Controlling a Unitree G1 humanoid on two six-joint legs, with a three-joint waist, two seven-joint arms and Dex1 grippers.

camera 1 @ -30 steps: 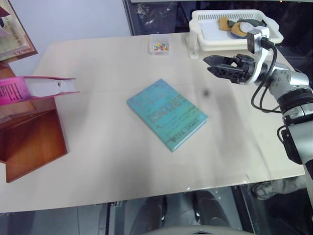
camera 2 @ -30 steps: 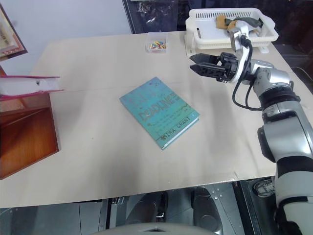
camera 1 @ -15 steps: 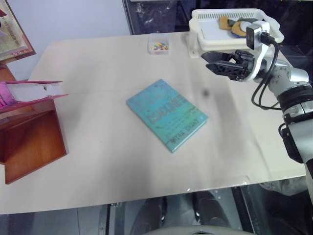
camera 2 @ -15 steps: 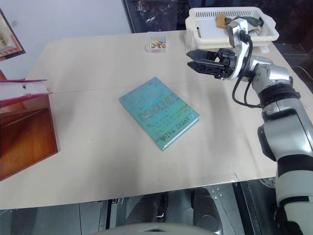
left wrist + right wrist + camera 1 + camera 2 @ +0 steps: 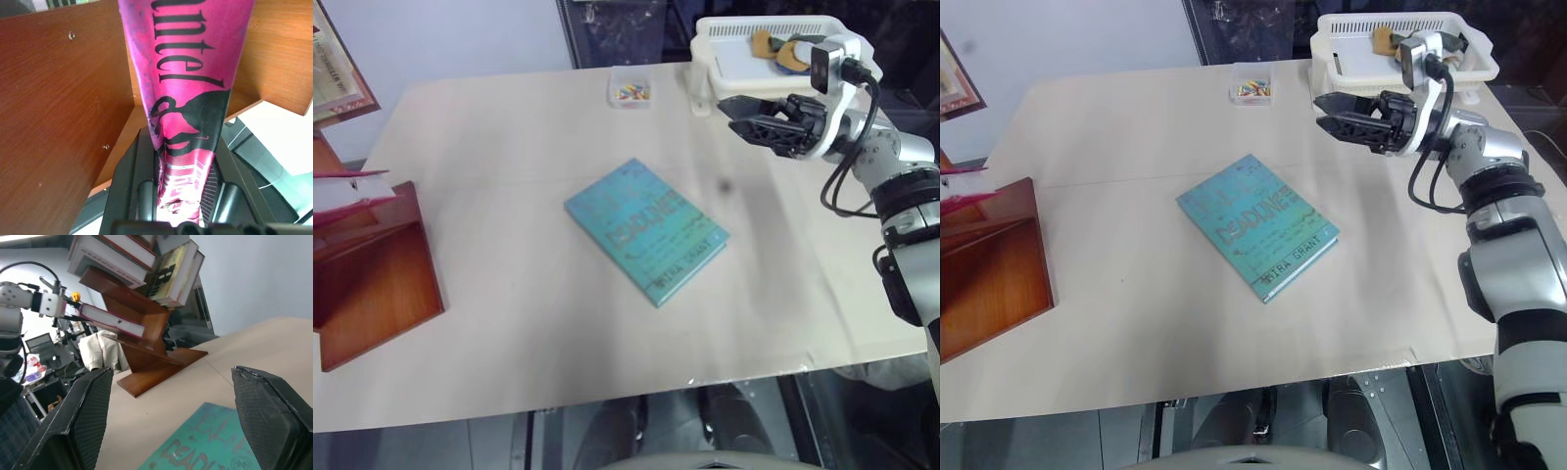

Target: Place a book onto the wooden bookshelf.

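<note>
The pink book [image 5: 188,83] with black lettering is clamped at its lower end by my left gripper [image 5: 183,196], which is shut on it. The book lies roughly level inside an open compartment of the reddish-brown wooden bookshelf [image 5: 377,284] at the table's left edge, where its page edge [image 5: 342,191] shows. From the right wrist view the book [image 5: 112,319] rests across a slanted shelf panel [image 5: 146,347]. My right gripper [image 5: 744,116] hovers open and empty over the table's far right, pointing left.
A teal-blue book [image 5: 646,230] lies flat mid-table. A white basket [image 5: 773,59] with small items stands at the far right, just behind my right gripper. A small clear box [image 5: 629,90] of coloured bits sits at the back. Other books [image 5: 146,259] fill the upper shelves.
The pink book has moved left, deeper into the shelf compartment, so less of it shows over the table. The right gripper has stayed about where it was.
</note>
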